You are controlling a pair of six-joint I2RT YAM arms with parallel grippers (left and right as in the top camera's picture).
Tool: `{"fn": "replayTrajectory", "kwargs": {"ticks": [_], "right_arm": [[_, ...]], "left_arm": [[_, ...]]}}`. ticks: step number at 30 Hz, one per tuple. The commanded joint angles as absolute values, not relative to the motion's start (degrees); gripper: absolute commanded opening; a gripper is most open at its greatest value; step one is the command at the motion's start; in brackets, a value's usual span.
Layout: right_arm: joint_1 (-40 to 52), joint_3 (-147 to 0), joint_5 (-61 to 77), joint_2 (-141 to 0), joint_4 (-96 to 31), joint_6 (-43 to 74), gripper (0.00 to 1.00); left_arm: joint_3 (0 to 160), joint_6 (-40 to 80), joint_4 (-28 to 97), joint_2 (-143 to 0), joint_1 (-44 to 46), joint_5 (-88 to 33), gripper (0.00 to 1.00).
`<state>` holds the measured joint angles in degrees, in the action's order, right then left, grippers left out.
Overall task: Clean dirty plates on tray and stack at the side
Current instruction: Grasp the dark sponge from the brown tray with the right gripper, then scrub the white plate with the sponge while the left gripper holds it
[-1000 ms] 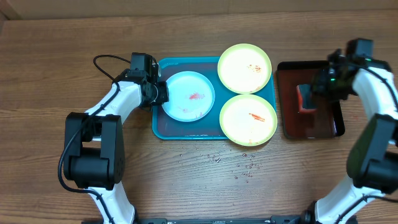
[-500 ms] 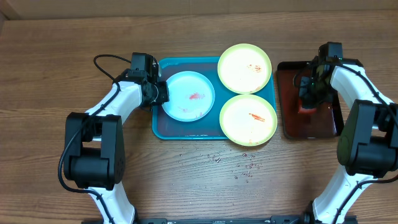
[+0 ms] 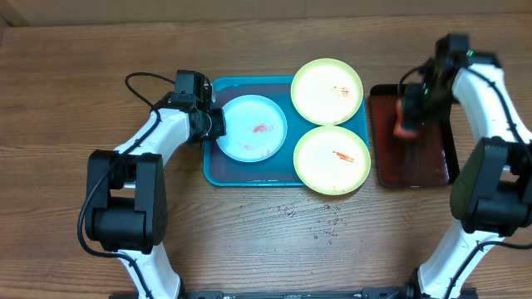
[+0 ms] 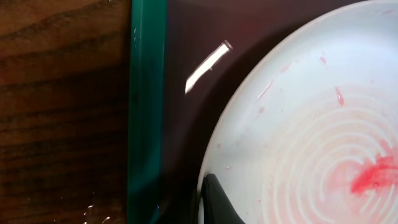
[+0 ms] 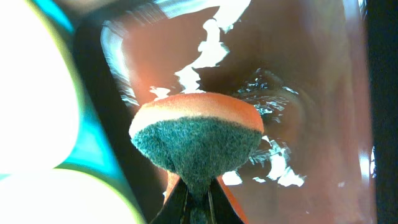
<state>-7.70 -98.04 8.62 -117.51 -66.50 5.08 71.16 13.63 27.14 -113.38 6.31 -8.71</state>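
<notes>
The pale blue-white plate (image 3: pixel 252 127) with a red smear lies at the left of the turquoise tray (image 3: pixel 249 178). Two yellow-green plates, one at the back (image 3: pixel 327 90) and one at the front (image 3: pixel 332 159), lie on the tray's right side, both smeared red. My left gripper (image 3: pixel 213 124) is shut on the pale plate's left rim; the left wrist view shows a finger (image 4: pixel 217 202) over the plate (image 4: pixel 311 124). My right gripper (image 3: pixel 416 104) is shut on an orange sponge (image 3: pixel 403 119) with a green scouring face (image 5: pixel 196 140), held over the dark red-black tray (image 3: pixel 416 158).
The dark red-black tray (image 5: pixel 298 93) is wet inside and stands right of the turquoise tray (image 5: pixel 93 143). Water drops (image 3: pixel 324 224) lie on the wooden table in front of the trays.
My right gripper has risen from the dark red-black tray with the sponge and moved slightly left, towards the tray's left edge. The left arm and the plates have not moved.
</notes>
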Motion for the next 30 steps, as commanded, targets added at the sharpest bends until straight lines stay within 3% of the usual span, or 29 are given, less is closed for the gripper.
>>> {"fn": "replayTrajectory", "kwargs": {"ticks": [1, 7, 17, 30], "right_arm": [[-5.4, -104.9, 16.4, -113.0, -68.9, 7.6, 0.04], [3.6, -105.5, 19.9, -112.1, -68.8, 14.0, 0.04], [26.2, -98.7, 15.3, -115.3, -52.7, 28.1, 0.04], [31.4, -98.7, 7.7, -127.7, -48.1, 30.5, 0.04]], "left_arm": [[69.3, 14.4, 27.6, -114.1, 6.4, -5.0, 0.04], [69.3, 14.3, 27.8, -114.1, 6.4, -5.9, 0.04], [69.3, 14.1, 28.2, -114.1, 6.0, -14.7, 0.04], [69.3, 13.7, 34.3, -114.1, 5.1, -17.0, 0.04]]}}
